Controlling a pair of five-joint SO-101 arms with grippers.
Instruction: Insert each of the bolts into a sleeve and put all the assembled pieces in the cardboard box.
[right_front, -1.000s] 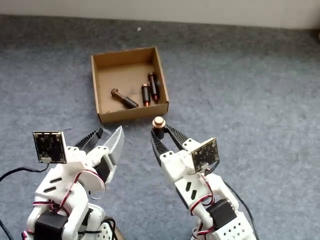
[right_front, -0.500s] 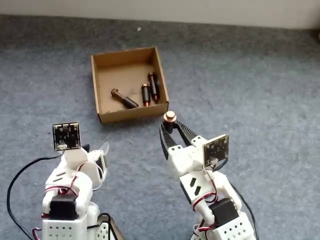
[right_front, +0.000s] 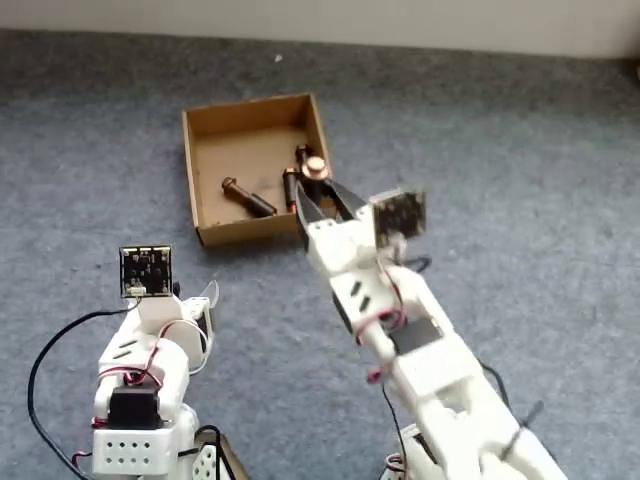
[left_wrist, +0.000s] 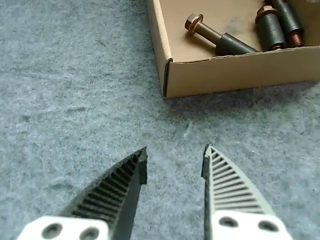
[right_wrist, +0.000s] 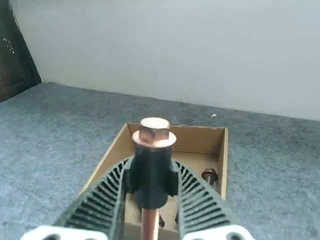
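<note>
The right gripper (right_wrist: 151, 172) is clamped on a black cylindrical sleeve (right_wrist: 150, 187) that carries a copper-coloured hex-flange bolt (right_wrist: 154, 133), head uppermost, shank protruding below. Beyond it, a shallow brown cardboard box (right_wrist: 224, 150) rests on grey carpet (right_wrist: 50, 125). A second bolted sleeve (right_wrist: 210, 175) lies inside, near one wall.

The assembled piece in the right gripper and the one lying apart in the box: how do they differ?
The held piece stands upright, head up, clamped in the right gripper; the lone piece lies flat on the cardboard box floor. The held piece's head sits against its sleeve; the lone piece shows bare shank between head and sleeve. Both are coppery bolts in dark sleeves.
</note>
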